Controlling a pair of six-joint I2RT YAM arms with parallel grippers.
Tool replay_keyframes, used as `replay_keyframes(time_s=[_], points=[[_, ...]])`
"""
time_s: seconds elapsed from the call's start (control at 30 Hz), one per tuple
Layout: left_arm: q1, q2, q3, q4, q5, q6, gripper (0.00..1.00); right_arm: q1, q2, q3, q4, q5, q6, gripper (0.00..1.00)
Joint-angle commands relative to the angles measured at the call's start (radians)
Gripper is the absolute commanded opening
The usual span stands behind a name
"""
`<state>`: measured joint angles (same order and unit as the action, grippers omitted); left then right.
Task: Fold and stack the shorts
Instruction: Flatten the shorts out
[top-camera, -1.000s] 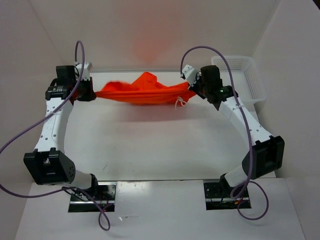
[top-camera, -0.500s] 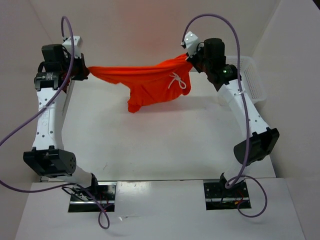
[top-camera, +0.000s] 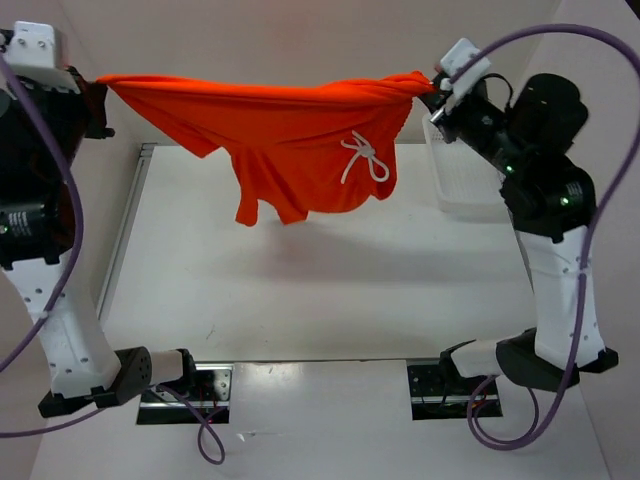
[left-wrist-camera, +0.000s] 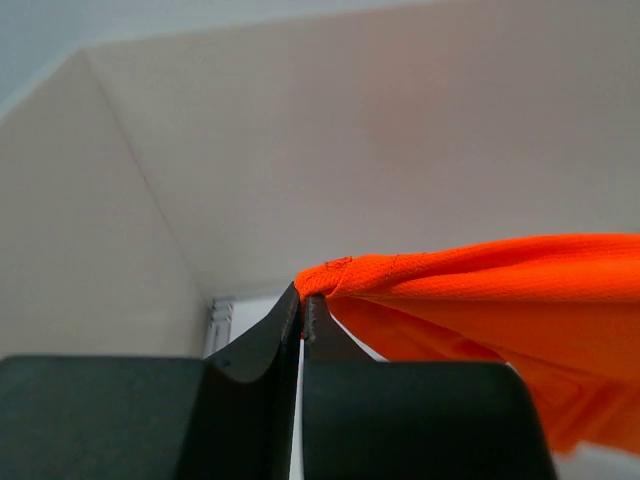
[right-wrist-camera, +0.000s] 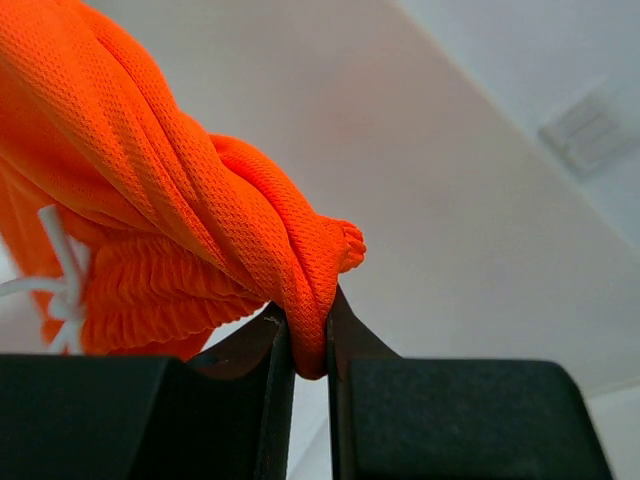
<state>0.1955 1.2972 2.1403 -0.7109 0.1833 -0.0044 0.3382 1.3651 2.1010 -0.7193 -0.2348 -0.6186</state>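
Shorts: the orange shorts (top-camera: 290, 140) are hanging in mid-air, strung across the top of the overhead view from upper left to upper right, well clear of the tabletop (top-camera: 300, 290). The top edge is pulled fairly taut and the rest sags in the middle. The white drawstring (top-camera: 362, 158) dangles right of centre.

Left gripper: the left gripper (left-wrist-camera: 303, 308) is pinched almost fully closed on one corner of the fabric, with only a thin bit of cloth between the fingers.

Right gripper: the right gripper (right-wrist-camera: 306, 345) is clamped on a thick, twisted wad of the other end, at the upper right of the overhead view.

Basket: a white mesh basket (top-camera: 452, 190) sits at the right edge of the tabletop, partly hidden behind the right arm.

Step in hand: my guess is it's lifting and spreading the shorts so they can be laid flat for the first fold.

Doing it well: I'd keep both grippers level and the tension even. The left bite looks skimpy, so no hard yanks. Lower it so the hanging part touches down first, then drag it flat, staying off the basket. The right side is bunched and may land wrinkled.

Versus a second ago: back then the shorts were slung low near the far edge of the tabletop. Half a second ago they were partway up. Now both arms are much higher and wider apart, and the fabric has opened out.
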Motion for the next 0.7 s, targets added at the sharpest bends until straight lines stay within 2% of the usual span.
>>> replay_keyframes(time_s=[0.0,0.17,0.37,0.57,0.67], points=[[0.027,-0.019,0.087,0.044,-0.042,0.004,0.00,-0.002,-0.038,0.082,-0.014,-0.107,0.074,0.00],[0.036,0.037,0.054,0.065,-0.009,0.004,0.00,-0.002,-0.029,0.018,0.038,-0.083,0.149,0.00],[0.019,0.148,-0.085,0.074,0.131,0.004,0.00,-0.002,0.003,-0.275,0.153,-0.005,0.183,0.00],[-0.068,0.359,-0.321,0.088,0.093,0.004,0.00,-0.002,0.169,-0.556,0.237,0.052,0.194,0.00],[-0.088,0.494,-0.422,0.155,0.050,0.004,0.00,-0.002,0.326,-0.570,0.289,0.089,0.215,0.03]])
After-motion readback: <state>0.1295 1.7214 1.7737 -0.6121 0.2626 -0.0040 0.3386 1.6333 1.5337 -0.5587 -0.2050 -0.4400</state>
